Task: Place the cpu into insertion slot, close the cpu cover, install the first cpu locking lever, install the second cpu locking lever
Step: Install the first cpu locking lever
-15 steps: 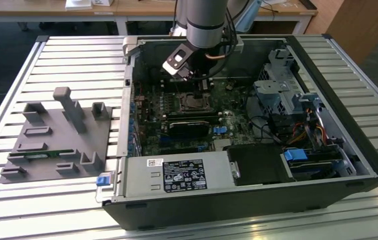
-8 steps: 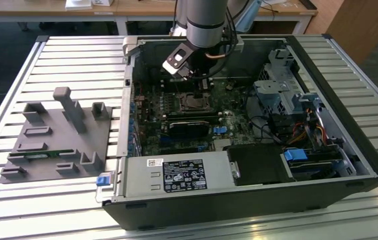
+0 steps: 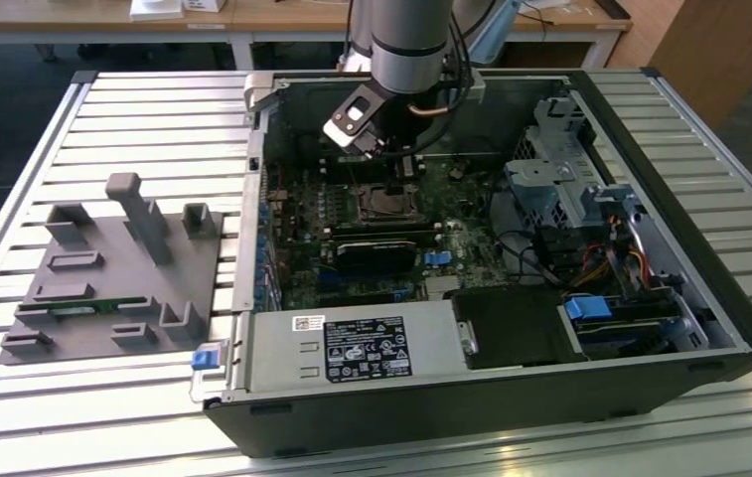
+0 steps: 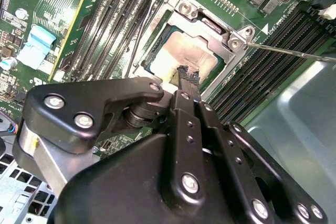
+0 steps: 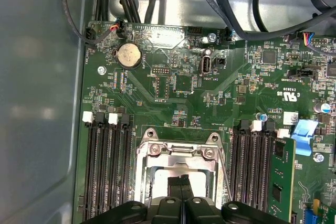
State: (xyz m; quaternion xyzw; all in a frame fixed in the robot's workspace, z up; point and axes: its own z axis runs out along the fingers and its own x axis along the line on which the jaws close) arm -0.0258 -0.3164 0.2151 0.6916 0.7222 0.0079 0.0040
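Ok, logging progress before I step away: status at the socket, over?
Gripper shut, tips over the cpu. Cpu seated, cpu cover down around it. One locking lever juts out over the memory slots. Nothing blocking.

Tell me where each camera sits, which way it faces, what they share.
Exterior view: off the arm, looking down into the open black computer case; the grey arm reaches in.
Second wrist view: at the wrist, looking along the black tool at the dull grey square cpu.
First wrist view: at the wrist, facing the green motherboard; tool tips show.
Both wrist views share the cpu.
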